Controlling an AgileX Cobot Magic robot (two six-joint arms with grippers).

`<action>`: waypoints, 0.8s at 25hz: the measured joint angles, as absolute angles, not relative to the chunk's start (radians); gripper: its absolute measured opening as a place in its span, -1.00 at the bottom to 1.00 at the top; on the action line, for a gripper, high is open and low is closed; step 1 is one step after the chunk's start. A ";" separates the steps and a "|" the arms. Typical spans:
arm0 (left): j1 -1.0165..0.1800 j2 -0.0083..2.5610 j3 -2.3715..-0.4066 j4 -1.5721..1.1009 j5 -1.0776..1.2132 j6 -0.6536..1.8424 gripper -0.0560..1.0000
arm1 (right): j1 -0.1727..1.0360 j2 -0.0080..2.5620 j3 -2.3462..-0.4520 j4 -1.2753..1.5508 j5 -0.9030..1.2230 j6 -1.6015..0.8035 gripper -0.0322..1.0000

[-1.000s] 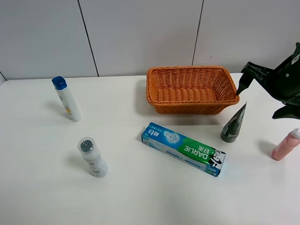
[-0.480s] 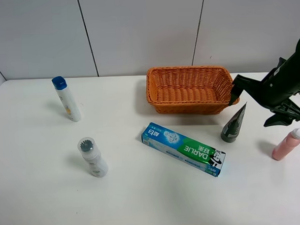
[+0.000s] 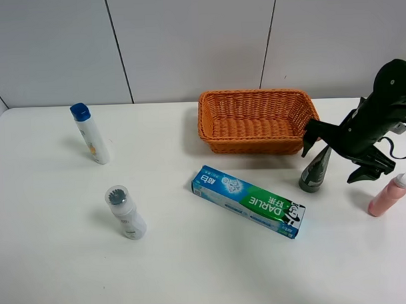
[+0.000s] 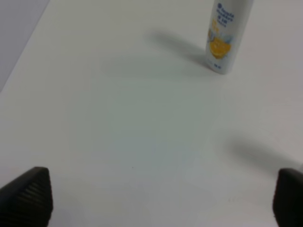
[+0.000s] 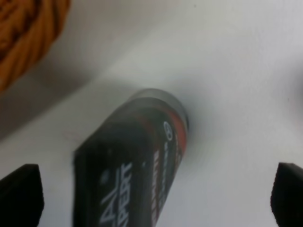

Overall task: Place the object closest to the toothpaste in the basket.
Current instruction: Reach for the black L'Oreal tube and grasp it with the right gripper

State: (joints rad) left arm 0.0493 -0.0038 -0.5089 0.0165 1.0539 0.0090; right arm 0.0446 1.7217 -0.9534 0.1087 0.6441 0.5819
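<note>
- Between the spread fingers of my right pincer [image 3: 332, 157]: the dark tube [image 3: 315, 171], the task's thing. It stands on its cap on the white table [image 3: 194, 272], with its flat crimped end uppermost.
- State of my right pincer: jaws wide apart, one finger on either side of the tube. In the right wrist view bare table shows between each fingertip and the tube, so neither finger touches it.
- Just beside my right pincer, toward the wall: the orange basket [image 3: 258, 120]. The tube stands outside it, near one of its corners.
- Near my right pincer, on the far side of the tube from the basket: the toothpaste box [image 3: 249, 201], lying flat. One end is close to the tube's cap but not touching it.
- Near my right pincer, on its outer side: a pink bottle [image 3: 389, 195], apart from both fingers.
- My left pincer [image 4: 156, 196], seen only in its own wrist view: jaws spread wide, with only bare table between the two dark fingertips.
- Ahead of my left pincer and well apart from it: a white bottle with a blue cap [image 3: 90, 133], standing on the table.
- Well apart from my right pincer, across the table beyond the toothpaste box: a white bottle with a grey cap [image 3: 125, 212].
</note>
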 joint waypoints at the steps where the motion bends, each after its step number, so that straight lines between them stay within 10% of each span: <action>1: 0.049 -0.004 -0.509 0.017 1.054 0.009 0.88 | 0.045 1.731 -0.953 0.109 0.641 0.582 0.98; 14: 0.049 -0.004 -0.509 0.017 1.054 0.009 0.88 | 0.045 1.771 -0.953 0.109 0.613 0.581 0.97; 20: 0.049 -0.004 -0.509 0.017 1.054 0.009 0.88 | 0.045 1.776 -0.953 0.109 0.606 0.581 0.54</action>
State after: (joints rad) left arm 0.0493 -0.0038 -0.5089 0.0165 1.0539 0.0093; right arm 0.0446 1.7764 -0.9534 0.1087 0.6059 0.5807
